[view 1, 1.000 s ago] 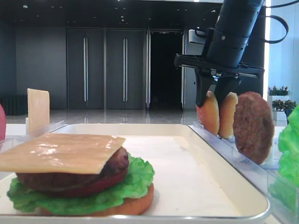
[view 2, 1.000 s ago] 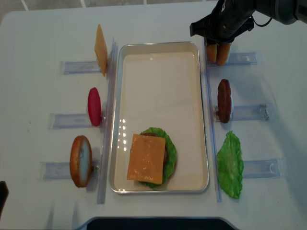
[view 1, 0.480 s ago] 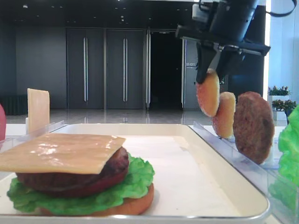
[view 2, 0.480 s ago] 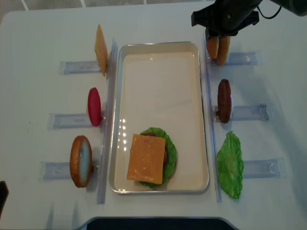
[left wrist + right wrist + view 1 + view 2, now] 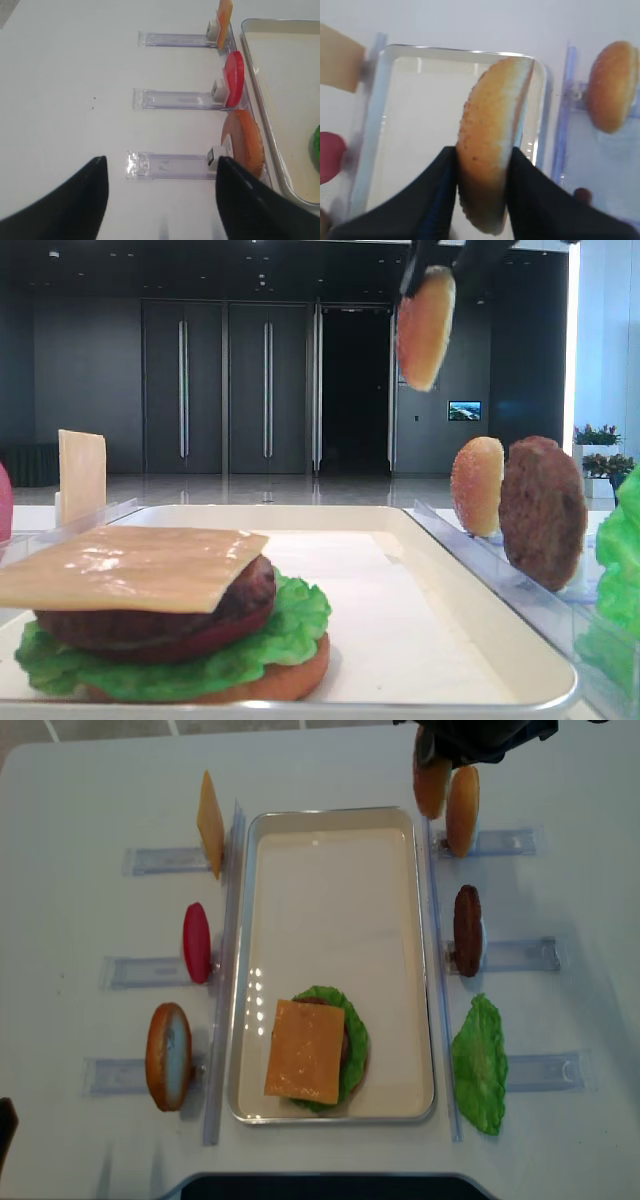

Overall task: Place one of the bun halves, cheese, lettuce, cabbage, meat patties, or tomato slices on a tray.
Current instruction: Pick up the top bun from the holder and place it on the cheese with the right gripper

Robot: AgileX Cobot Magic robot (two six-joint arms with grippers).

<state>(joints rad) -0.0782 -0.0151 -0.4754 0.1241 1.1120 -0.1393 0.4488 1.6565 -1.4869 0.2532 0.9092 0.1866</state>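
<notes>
Right gripper (image 5: 480,165) clenched on domed golden-brown bun half (image 5: 492,150), held edge-on, aloft by far right corner of white rimmed tray (image 5: 240,970) | your left gripper (image 5: 160,200) spread, idle | bun looks bound for cheese-topped burger stack (image 5: 310,1050)

Right hand (image 5: 481,185): raised high at the far right of the scene, dark fingers (image 5: 437,192) clamped on either face of a bun half (image 5: 490,155), which stands on edge between them. Arm mostly out of frame above in the overhead view.
Left hand (image 5: 160,200): well above the table, fingers (image 5: 90,195) spread wide apart, holding nothing.
</notes>
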